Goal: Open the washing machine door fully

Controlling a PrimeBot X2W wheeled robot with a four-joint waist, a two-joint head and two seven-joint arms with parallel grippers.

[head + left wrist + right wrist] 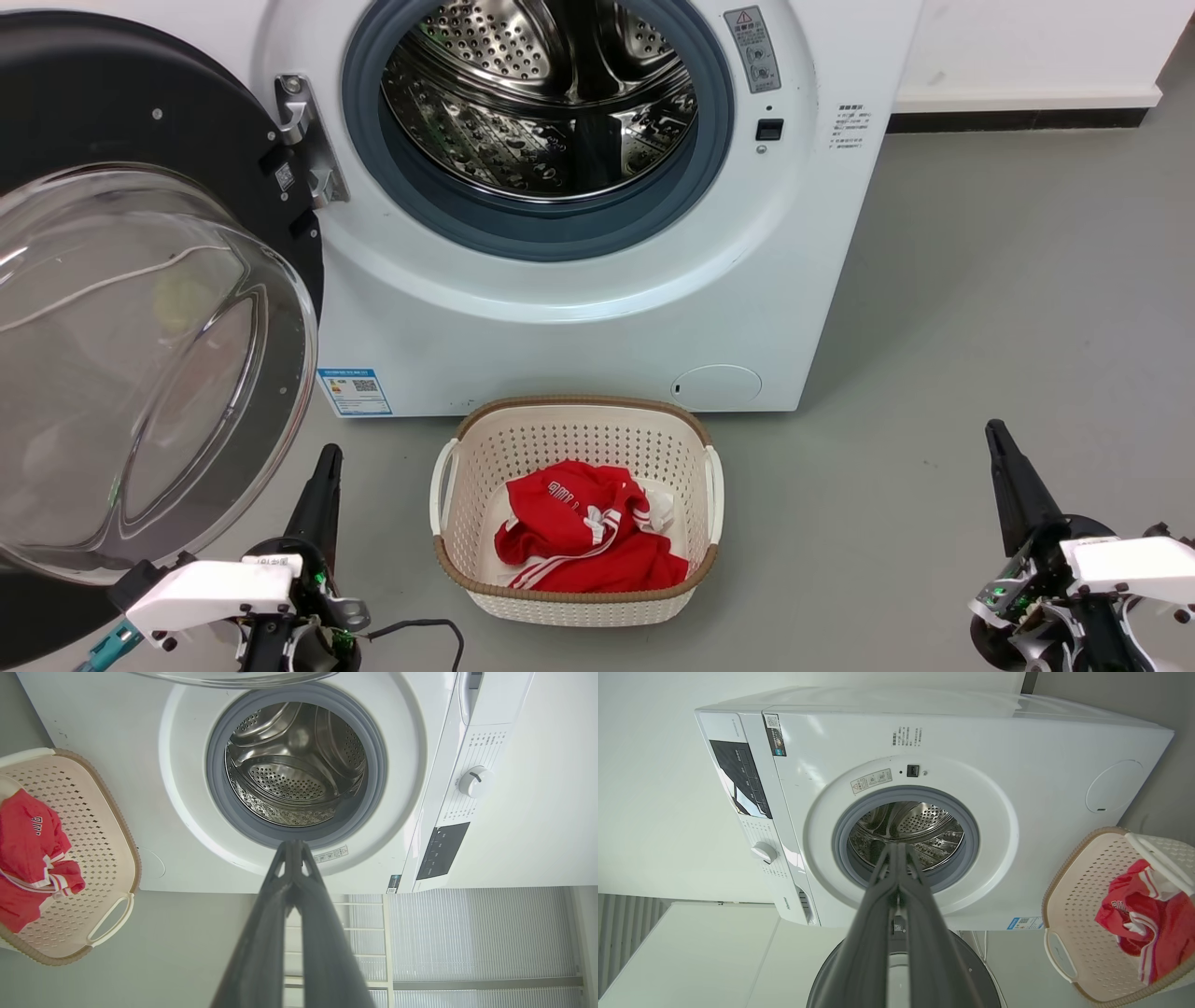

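Glossy black door [103, 93], bulging glass bowl, hangs wide off the boxy white washer [579, 345]; left gripper [327, 462] and right gripper [997, 439] pinched closed, empty.

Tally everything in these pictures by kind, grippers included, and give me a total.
1 washing machine
1 washing machine door, swung open
1 laundry basket
1 red garment, in the basket
2 grippers: left gripper, right gripper, jaws together on both
Total: 6
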